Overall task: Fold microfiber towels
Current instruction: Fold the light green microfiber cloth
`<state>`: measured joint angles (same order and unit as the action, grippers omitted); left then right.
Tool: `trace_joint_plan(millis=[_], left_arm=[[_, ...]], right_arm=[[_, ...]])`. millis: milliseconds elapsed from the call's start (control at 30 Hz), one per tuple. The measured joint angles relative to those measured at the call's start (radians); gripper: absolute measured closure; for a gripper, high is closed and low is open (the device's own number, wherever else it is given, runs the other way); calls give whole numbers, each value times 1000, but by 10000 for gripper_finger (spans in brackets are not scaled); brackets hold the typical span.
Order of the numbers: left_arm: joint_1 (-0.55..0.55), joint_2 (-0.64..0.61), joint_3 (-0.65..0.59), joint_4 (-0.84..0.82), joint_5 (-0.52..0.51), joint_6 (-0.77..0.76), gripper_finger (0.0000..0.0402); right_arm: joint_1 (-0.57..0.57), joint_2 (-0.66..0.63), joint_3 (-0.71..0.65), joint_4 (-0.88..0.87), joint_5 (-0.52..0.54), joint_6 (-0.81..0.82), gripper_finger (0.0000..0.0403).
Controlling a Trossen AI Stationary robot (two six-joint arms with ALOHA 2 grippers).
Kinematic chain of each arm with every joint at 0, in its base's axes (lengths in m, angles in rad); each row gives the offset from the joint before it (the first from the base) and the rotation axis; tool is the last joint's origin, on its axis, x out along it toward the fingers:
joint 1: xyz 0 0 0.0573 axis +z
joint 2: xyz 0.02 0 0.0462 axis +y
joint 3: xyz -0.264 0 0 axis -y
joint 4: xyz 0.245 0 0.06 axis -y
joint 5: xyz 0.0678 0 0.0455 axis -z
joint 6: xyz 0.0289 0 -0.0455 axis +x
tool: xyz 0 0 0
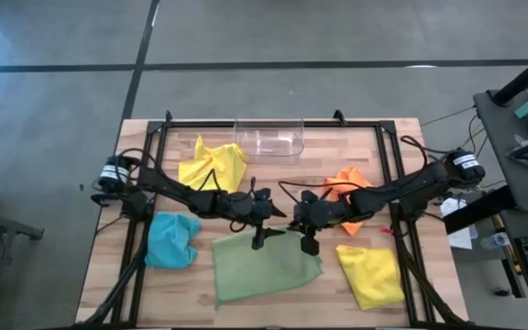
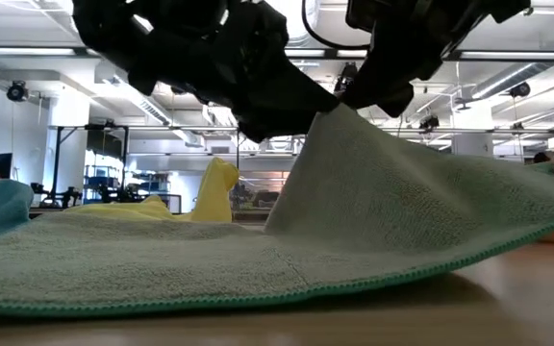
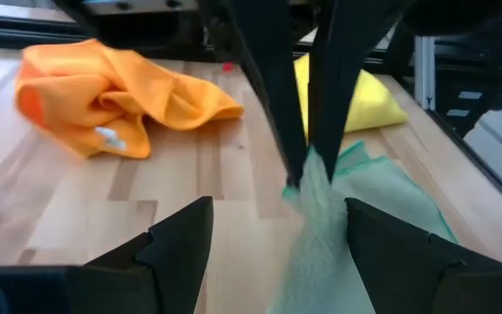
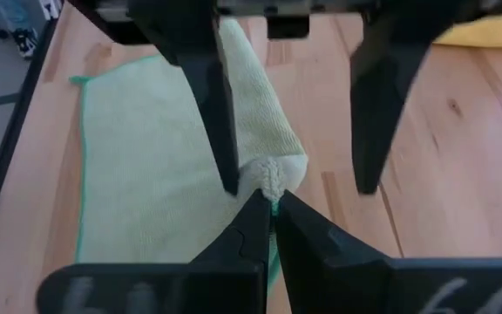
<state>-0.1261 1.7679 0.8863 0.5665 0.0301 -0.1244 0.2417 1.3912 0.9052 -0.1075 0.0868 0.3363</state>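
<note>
A pale green towel (image 1: 264,268) lies spread near the table's front middle. Its far right part is raised into a peak (image 2: 339,115), and my right gripper (image 4: 273,208) is shut on that peak. My left gripper (image 3: 277,253) is open. It faces the peak from the left, with one finger (image 4: 220,131) on each side of the raised ridge; I cannot tell whether they touch it. An orange towel (image 1: 346,188), two yellow towels (image 1: 211,165) (image 1: 371,275) and a light blue towel (image 1: 172,240) lie on the table around them. My right gripper pinches a bunched bit of the green towel's trimmed edge (image 4: 271,179) near its far right corner, between its two fingers. The fingers slant down from the table's right. The pinched part is lifted clear and the cloth slopes down from it, with the rest lying flat on the table (image 2: 162,259).
A clear plastic bin (image 1: 269,136) stands at the table's far edge in the middle. Dark frame rails (image 1: 394,174) run along both sides of the wooden table. Bare wood (image 3: 146,201) shows between the towels.
</note>
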Motion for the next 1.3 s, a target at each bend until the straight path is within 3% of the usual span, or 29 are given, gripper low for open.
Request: trace_joint_plan(millis=[433,633,1000,1167,1300], left_arm=[[1,25,34,0,70,-36,166],[7,25,33,-9,71,-79,223],[16,25,32,-10,73,-80,377],[15,25,32,-14,74,-77,385],[15,25,32,-33,78,-75,387]], right_arm=[[0,27,24,-45,3,3,394],[0,28,24,-37,3,3,394],[0,27,23,-40,3,8,394],[0,27,23,-43,1,12,390],[0,23,24,-73,-30,11,357]])
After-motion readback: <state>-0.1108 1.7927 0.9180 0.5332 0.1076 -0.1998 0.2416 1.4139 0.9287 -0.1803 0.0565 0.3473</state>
